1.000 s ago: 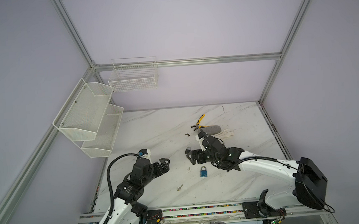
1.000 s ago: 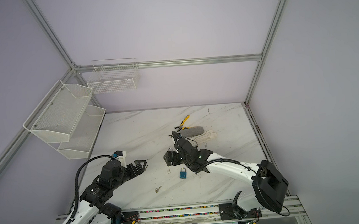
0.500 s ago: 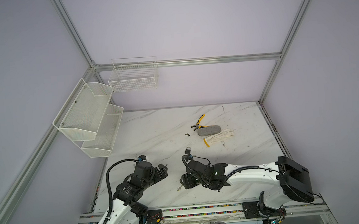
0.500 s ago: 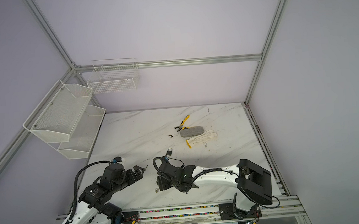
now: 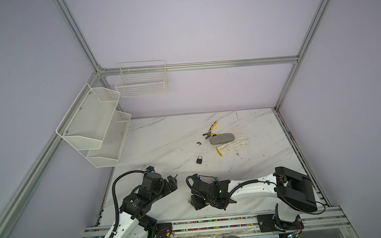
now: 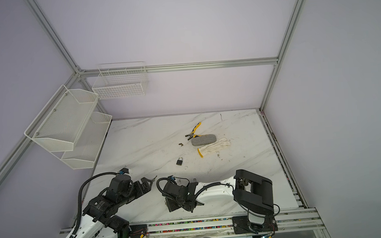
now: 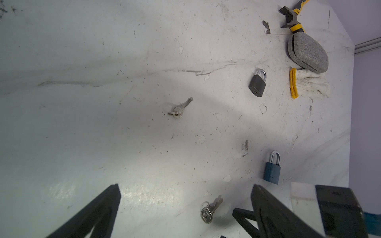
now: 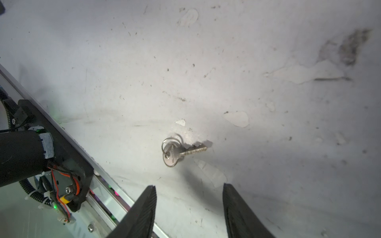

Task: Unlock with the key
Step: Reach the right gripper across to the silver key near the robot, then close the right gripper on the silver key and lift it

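White marble-look worktop (image 5: 163,137), scuffed, lilac walls around. White mesh wall shelves (image 5: 93,121) and white wire basket (image 5: 141,81) hang at back left. Right end effector (image 8: 189,186) sits low near the front edge, jaws apart, gripping nothing. Silver key on a split ring (image 8: 175,152) lies flat on the worktop just ahead of the gap between its fingers, touching neither. Left end effector (image 7: 185,185) is spread wide, empty, held off the worktop. Left wrist view: blue padlock (image 7: 272,171) lies flat near that key. Loose silver key (image 7: 179,109) lies further out, and black padlock (image 7: 257,84) lies beyond, near white knit glove with a yellow cuff (image 7: 305,84). Both shackles look seated. Grey oval fabric case (image 5: 222,138) touches the glove, and yellow-handled pliers (image 5: 211,129) touch the case.
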